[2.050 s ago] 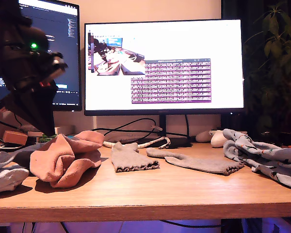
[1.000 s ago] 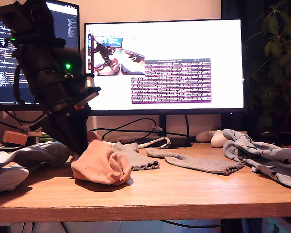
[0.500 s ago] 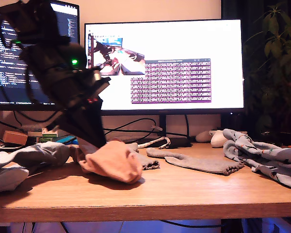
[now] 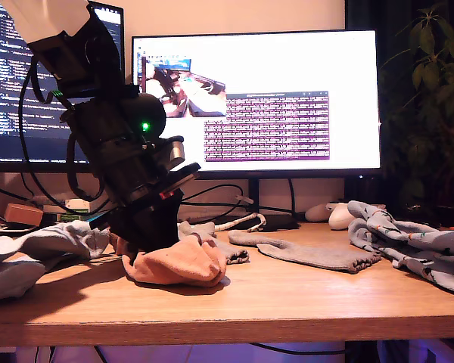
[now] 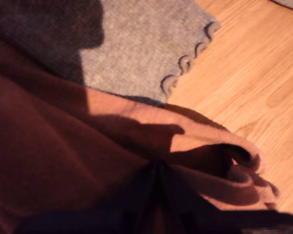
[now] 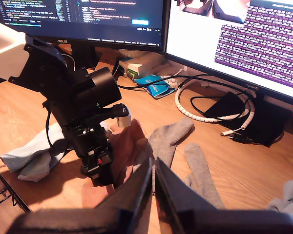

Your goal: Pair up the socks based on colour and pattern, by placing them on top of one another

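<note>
My first gripper [image 4: 145, 243] is low over the wooden table [image 4: 287, 302], shut on a bunched salmon-pink sock [image 4: 183, 265] that rests on the wood. In the first wrist view its dark fingers pinch the pink fabric [image 5: 88, 161] beside a short grey-beige sock [image 5: 146, 44] with a scalloped cuff. That grey sock [image 4: 231, 252] is partly covered by the pink one. A longer grey sock [image 4: 310, 253] lies further toward the exterior view's right. Patterned pale grey-blue socks [image 4: 416, 246] are heaped at that view's right, pale socks [image 4: 30, 253] at its left. My second gripper [image 6: 153, 178] hangs high, shut and empty.
Two monitors [image 4: 257, 106] stand along the back of the table. A white coiled cable [image 4: 227, 223] and dark cables lie under them, with a white mouse [image 4: 340, 217] near the patterned socks. A plant [image 4: 431, 113] fills the exterior view's right. Books [image 6: 146, 63] sit under the monitors.
My first arm has carried the salmon-pink sock from the exterior view's left toward the middle and lowered it onto the table against the short grey sock. The other socks have not moved.
</note>
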You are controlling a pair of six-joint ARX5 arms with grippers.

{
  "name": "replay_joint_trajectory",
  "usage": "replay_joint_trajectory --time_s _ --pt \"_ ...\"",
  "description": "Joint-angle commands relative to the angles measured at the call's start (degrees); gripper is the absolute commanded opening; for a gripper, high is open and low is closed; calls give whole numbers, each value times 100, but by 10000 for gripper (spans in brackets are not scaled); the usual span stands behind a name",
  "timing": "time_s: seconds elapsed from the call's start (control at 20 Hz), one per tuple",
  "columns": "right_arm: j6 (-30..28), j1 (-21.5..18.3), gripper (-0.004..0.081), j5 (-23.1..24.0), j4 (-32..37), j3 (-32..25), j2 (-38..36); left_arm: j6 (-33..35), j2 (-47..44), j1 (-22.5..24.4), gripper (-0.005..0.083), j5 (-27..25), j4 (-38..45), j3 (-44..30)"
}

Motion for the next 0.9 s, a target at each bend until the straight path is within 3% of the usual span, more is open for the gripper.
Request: replay_joint_trajectory --time_s 0.0,0.4,0.65,0.85 --pt "20 26 -11 -20 22 -155 -44 72 98 -24 -24 -68 -199 -39" --pt "20 26 -11 -127 39 -155 -44 857 50 157 -24 -1392 -1283 -37" --pt "20 26 -11 -216 79 -155 -44 918 -417 173 -24 -1322 -1268 -33" --pt "20 26 -11 -264 79 -155 -44 918 -699 173 -24 -907 -1285 -33"
